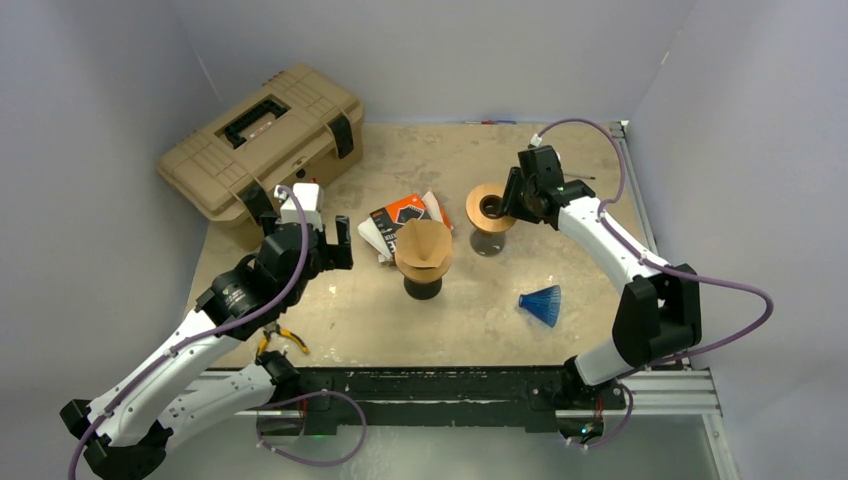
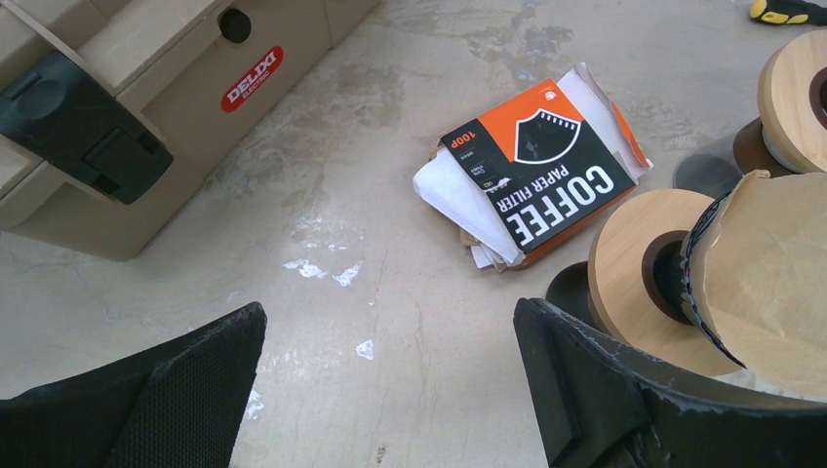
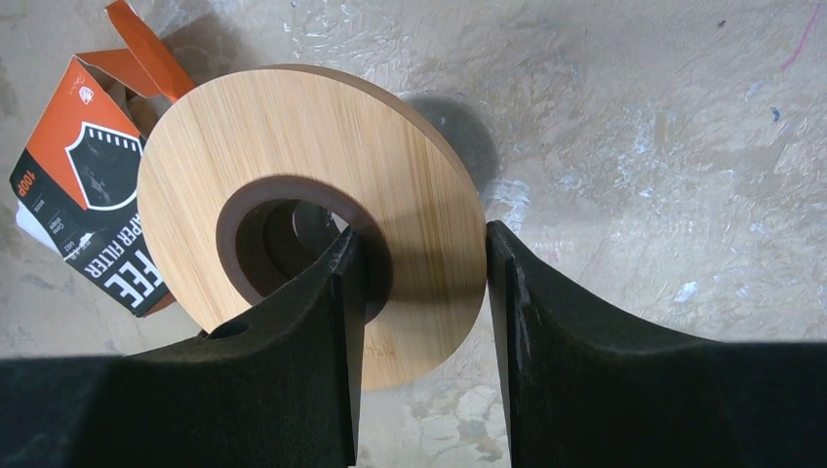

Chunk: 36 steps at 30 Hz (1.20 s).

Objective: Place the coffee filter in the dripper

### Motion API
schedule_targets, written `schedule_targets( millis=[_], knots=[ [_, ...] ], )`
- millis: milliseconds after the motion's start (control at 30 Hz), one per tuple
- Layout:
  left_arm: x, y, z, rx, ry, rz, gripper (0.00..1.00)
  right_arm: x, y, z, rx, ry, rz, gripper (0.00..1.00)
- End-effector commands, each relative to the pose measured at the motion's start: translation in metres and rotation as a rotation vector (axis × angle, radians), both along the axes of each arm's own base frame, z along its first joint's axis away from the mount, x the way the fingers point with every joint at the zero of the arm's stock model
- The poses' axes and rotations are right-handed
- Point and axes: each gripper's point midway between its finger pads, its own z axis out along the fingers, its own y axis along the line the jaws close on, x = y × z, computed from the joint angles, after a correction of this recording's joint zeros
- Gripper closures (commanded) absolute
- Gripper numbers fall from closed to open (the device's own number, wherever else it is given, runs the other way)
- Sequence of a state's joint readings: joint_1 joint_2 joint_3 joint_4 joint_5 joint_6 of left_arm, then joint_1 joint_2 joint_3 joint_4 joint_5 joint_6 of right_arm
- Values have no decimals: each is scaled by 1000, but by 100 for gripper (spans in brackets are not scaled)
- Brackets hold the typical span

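Observation:
A brown paper coffee filter rests on top of the near dripper, a wooden ring on a dark base; both show at the right of the left wrist view, filter and ring. A second dripper with a wooden ring stands behind it. My right gripper straddles that ring's right side, one finger in the hole and one at the outer edge, closed on it. My left gripper is open and empty, left of the near dripper, above bare table.
An orange and black coffee filter box lies open between the left gripper and the drippers. A tan toolbox stands at the back left. A blue fan-shaped thing lies at the front right. Pliers lie at the near edge.

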State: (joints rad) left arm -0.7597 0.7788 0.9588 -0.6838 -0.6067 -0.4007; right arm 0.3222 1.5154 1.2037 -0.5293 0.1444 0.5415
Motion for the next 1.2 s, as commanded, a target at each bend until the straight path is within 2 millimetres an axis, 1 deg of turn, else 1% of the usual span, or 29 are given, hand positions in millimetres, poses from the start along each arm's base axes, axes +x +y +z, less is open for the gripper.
schedule_targets(
  millis=[0,133,200,267,333,367,533,633,700,833,1000,1167],
  knots=[
    [0,-1,7,-18,-16,0,1,6,0,11,15,-44,-12,87],
    [0,-1,8,-20,-17,0,1,6,-1,15,14,-54,-17,79],
    [0,0,8,-23,-18,1,1,6,-2,17,12,-56,-19,69],
    [-1,0,9,-25,-20,0,1,6,-3,19,9,-60,-20,44],
    [-1,0,9,-26,-22,0,1,5,-4,22,9,-69,-26,24],
    [-1,0,9,-26,-22,3,1,5,-5,25,8,-75,-29,20],
    [-1,0,9,-28,-22,2,1,1,-6,41,18,-106,-31,16],
    [-1,1,10,-29,-23,2,1,-3,-6,55,34,-135,-23,14],
    [-1,0,9,-29,-23,2,1,-6,-6,63,48,-152,-24,3],
    [-1,2,10,-29,-26,6,1,-16,-10,73,56,-174,-34,2],
    [-2,2,11,-32,-28,7,1,-30,-19,73,62,-177,-78,2],
    [-2,1,11,-31,-26,5,1,-51,-32,66,74,-167,-151,2]
  ],
)
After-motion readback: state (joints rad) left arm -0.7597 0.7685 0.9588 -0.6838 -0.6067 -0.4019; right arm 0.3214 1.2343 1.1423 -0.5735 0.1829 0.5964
